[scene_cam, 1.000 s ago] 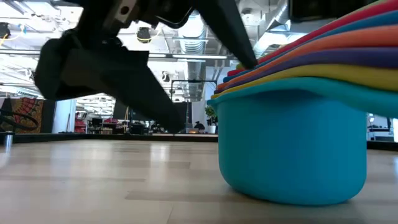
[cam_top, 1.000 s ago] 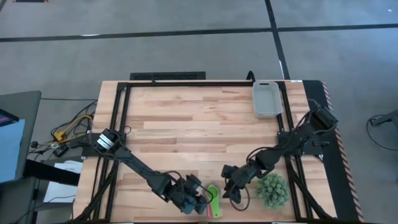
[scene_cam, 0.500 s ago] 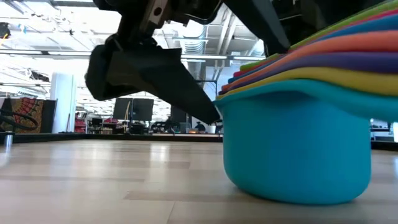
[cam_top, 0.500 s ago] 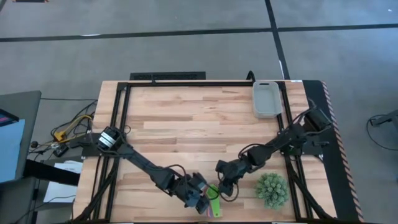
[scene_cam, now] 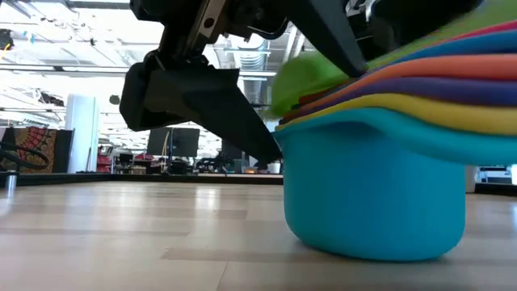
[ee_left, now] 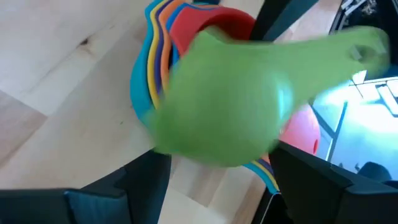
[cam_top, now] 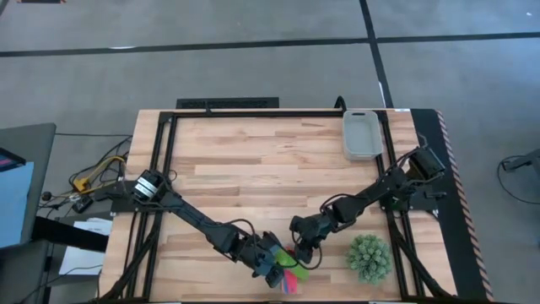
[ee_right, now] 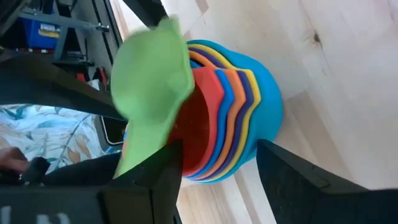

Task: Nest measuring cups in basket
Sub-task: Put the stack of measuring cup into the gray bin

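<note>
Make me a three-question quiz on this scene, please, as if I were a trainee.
1. True or false: the small pale grey plastic basket holds the stack of coloured plastic measuring cups.
2. Which cup is uppermost? A green B yellow C navy
3. The spiky green ball-shaped plant sits nearest which gripper, left gripper or right gripper?

Key: 1 false, the stack stands on the wooden table; 2 A, the green cup; 3 right.

Seven measuring cups [ee_right: 217,124], one basket [cam_top: 361,133], one spiky plant [cam_top: 369,257], two arms
</note>
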